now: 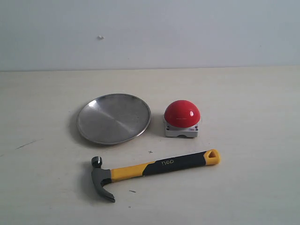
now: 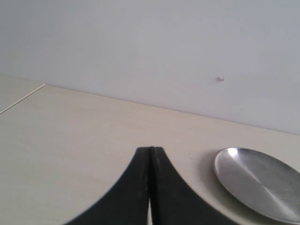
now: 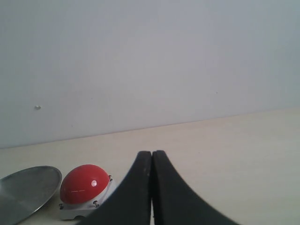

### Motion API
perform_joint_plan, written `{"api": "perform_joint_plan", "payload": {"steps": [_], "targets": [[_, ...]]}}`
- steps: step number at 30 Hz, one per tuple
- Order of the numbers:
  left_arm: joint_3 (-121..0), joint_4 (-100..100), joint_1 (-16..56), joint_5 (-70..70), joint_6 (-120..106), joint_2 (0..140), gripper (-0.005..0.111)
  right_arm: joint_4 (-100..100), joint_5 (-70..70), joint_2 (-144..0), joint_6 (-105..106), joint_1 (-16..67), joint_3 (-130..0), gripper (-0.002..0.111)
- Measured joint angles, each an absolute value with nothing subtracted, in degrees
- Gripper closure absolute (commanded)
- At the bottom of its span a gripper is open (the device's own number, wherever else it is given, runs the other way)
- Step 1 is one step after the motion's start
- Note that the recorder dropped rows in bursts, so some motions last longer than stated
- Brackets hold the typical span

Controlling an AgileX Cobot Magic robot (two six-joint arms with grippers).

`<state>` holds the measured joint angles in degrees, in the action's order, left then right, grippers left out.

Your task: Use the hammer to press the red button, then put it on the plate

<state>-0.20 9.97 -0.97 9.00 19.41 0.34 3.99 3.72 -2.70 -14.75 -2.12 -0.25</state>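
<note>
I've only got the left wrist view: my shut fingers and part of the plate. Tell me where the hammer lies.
Observer: The hammer lies flat on the table, nearer the exterior camera than the plate and not touching it.
Operator: Now place the red button for me.
Observer: The red button stands just right of the plate in the exterior view, with a small gap between them, beyond the hammer's handle.
</note>
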Motion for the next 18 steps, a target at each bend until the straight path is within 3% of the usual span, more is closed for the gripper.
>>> {"api": "perform_joint_plan", "payload": {"steps": [18], "targets": [[-0.2, 10.0, -1.0, 9.0, 19.4, 0.3, 0.107, 1.0, -1.2, -2.7, -21.5, -2.1, -0.2, 0.108]]}}
